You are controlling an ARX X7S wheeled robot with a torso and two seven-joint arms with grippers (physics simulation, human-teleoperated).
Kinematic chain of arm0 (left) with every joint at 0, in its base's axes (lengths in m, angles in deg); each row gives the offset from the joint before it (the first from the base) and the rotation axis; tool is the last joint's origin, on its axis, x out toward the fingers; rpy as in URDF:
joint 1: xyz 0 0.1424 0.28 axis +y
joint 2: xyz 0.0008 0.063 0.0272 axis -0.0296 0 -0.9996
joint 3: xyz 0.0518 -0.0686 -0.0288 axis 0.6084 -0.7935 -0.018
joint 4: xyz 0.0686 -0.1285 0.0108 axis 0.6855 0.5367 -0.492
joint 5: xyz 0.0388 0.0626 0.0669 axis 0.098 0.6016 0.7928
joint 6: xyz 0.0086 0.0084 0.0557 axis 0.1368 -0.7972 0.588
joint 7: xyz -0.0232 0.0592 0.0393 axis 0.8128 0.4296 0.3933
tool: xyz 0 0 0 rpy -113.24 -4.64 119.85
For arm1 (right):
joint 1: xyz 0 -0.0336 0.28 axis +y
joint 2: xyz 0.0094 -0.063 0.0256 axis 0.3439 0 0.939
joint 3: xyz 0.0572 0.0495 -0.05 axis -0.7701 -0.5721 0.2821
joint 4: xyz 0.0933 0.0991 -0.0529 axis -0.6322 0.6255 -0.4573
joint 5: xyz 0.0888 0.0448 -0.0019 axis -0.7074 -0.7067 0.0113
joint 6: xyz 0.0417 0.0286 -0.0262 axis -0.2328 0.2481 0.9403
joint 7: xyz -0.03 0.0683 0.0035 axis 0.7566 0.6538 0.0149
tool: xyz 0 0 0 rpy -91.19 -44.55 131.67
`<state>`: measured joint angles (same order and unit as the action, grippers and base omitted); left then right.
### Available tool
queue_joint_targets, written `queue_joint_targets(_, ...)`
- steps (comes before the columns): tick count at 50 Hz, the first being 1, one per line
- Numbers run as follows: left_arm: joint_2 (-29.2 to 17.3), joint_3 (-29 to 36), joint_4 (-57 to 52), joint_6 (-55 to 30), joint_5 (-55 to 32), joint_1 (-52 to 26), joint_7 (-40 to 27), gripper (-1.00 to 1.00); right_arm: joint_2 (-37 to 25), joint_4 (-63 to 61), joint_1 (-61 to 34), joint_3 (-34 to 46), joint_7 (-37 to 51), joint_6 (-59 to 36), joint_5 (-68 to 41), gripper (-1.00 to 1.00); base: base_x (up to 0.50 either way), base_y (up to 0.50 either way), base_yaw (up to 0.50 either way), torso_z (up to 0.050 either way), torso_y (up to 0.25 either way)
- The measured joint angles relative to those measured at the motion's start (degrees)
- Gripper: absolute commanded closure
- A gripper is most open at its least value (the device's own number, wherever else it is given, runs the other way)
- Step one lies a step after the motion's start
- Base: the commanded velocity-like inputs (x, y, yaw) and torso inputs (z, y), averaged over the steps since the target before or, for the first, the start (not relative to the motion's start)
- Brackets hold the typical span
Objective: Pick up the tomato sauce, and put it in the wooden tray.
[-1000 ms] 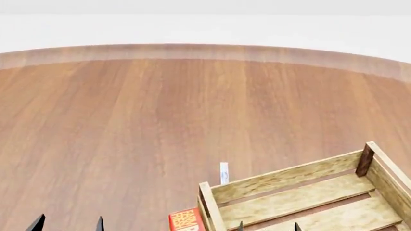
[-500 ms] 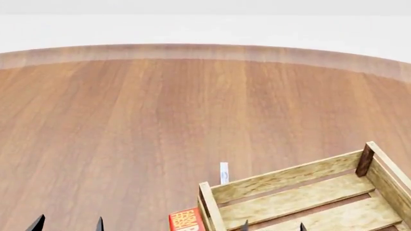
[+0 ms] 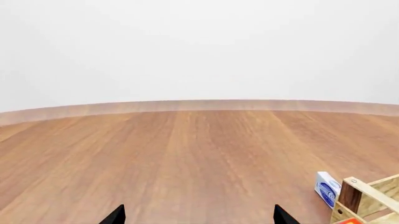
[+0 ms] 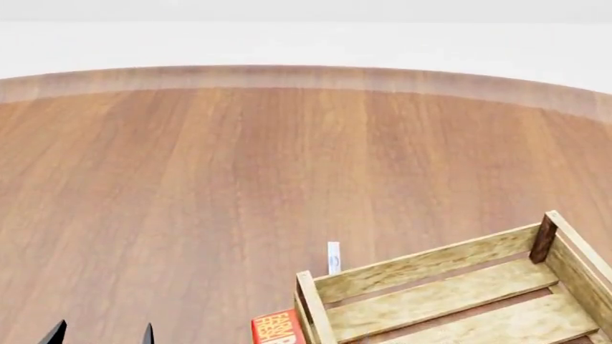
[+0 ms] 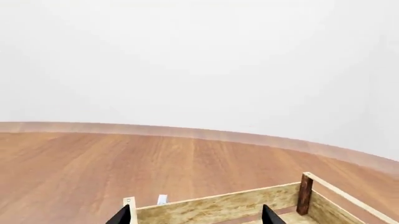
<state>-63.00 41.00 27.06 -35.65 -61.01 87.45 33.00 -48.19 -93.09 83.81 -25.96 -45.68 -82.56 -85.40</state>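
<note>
The tomato sauce is out of view in every frame. The wooden tray (image 4: 421, 269), a pale slatted crate with dark corner posts, sits at the lower right of the head view and is empty where it shows. Its corner appears in the left wrist view (image 3: 367, 198), and its far wall (image 5: 218, 205) crosses the right wrist view. My left gripper (image 4: 100, 334) is open at the bottom left, well left of the tray, with only bare table between its tips (image 3: 199, 215). My right gripper (image 5: 196, 215) is open, its tips spread in front of the tray wall and holding nothing.
A small blue-and-white box (image 4: 334, 256) stands just beyond the tray's far-left corner, also seen as the box (image 3: 325, 188) and the box (image 5: 162, 199). A red item with pale print (image 4: 277, 328) lies against the tray's left side, cut off by the frame edge. The round wooden table (image 4: 239, 179) stretches far ahead.
The right gripper's tips, seen over the tray at the bottom of the head view, drifted slightly right and then dropped out of that view. The left tips sank slightly.
</note>
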Motion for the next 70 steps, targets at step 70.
queue_joint_targets(70,-1.46,1.88,0.0,0.57,-1.6,-0.24,-1.68,-1.0,-1.41,0.68,20.43,4.01,13.91,25.07,11.08,-1.0,0.0,0.0,0.0,0.0,0.0)
